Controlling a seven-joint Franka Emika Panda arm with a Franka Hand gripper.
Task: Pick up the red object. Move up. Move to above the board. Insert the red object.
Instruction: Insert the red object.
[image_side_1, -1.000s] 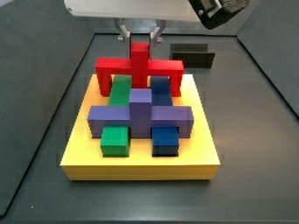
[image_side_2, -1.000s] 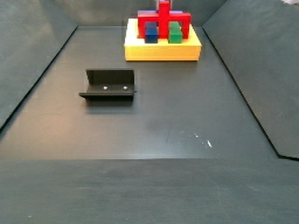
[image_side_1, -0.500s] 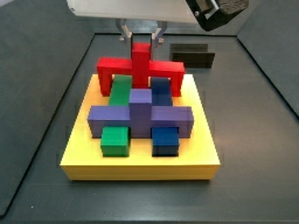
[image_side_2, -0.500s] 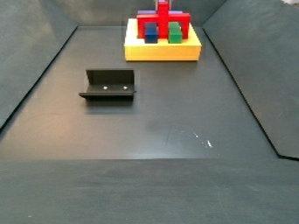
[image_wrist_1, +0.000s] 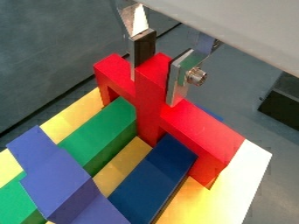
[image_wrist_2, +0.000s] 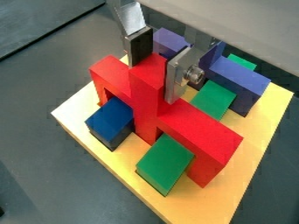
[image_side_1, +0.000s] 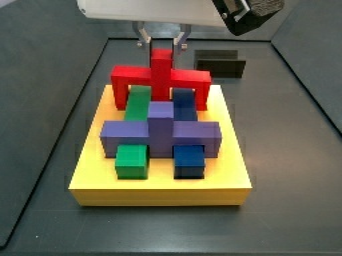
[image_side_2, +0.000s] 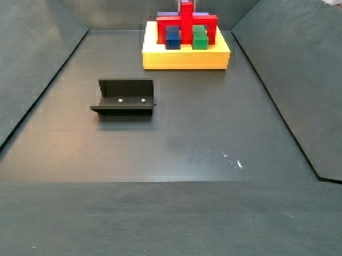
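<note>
The red object (image_wrist_1: 163, 109) looks like smooth, glossy plastic, catching soft highlights along its stem. At that stem, the hand (image_wrist_1: 162, 59) closes flat plates of brushed silver metal with matt dark pads. Beneath the red object, the board (image_side_1: 94, 178) is smooth, slightly satin yellow. The tabletop (image_side_2: 187, 130) is dark grey, matt, with faint scuffs.

no readable text, labels, brands, numbers or signs in any view
</note>
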